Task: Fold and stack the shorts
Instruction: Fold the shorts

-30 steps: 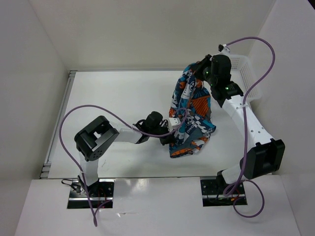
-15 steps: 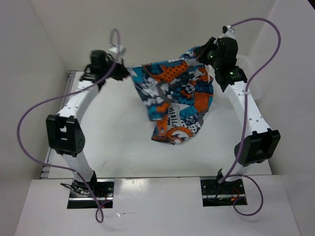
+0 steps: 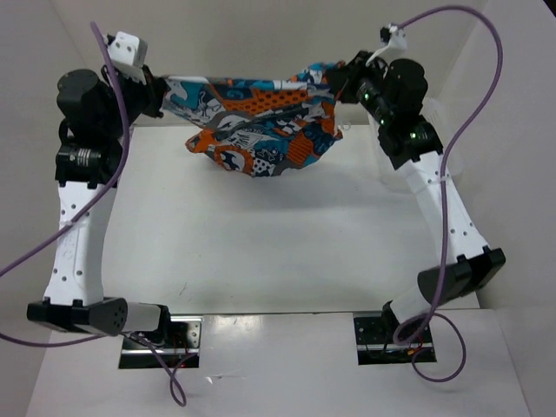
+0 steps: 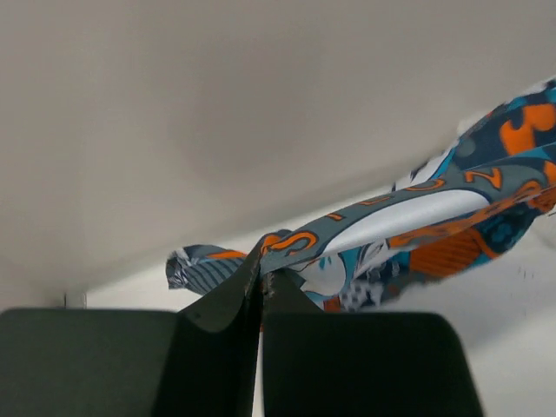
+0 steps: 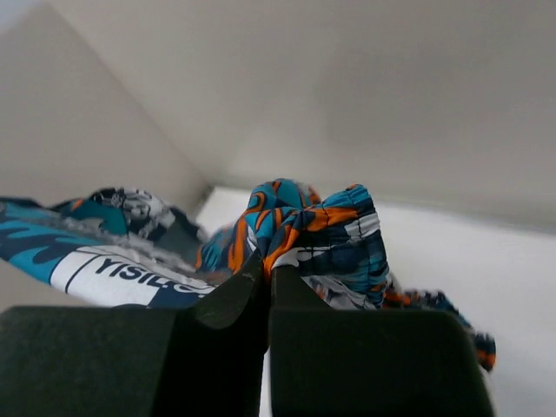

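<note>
The patchwork shorts (image 3: 256,122) in teal, orange, black and white hang stretched in the air between my two grippers, high above the back of the table. My left gripper (image 3: 161,91) is shut on their left corner; in the left wrist view (image 4: 261,271) the cloth (image 4: 417,217) runs off to the right. My right gripper (image 3: 340,82) is shut on their right corner; in the right wrist view (image 5: 266,261) bunched cloth (image 5: 321,226) sits at the fingertips. The middle of the shorts sags down.
The white table (image 3: 261,234) lies below the shorts, with white walls at the back and both sides. A white mesh basket (image 3: 439,117) stands at the back right, mostly hidden behind my right arm. Purple cables loop from both arms.
My left arm has swung up and out to the far left, and both grippers have risen. The shorts, which hung down in a bunch, are now pulled out wide and taut.
</note>
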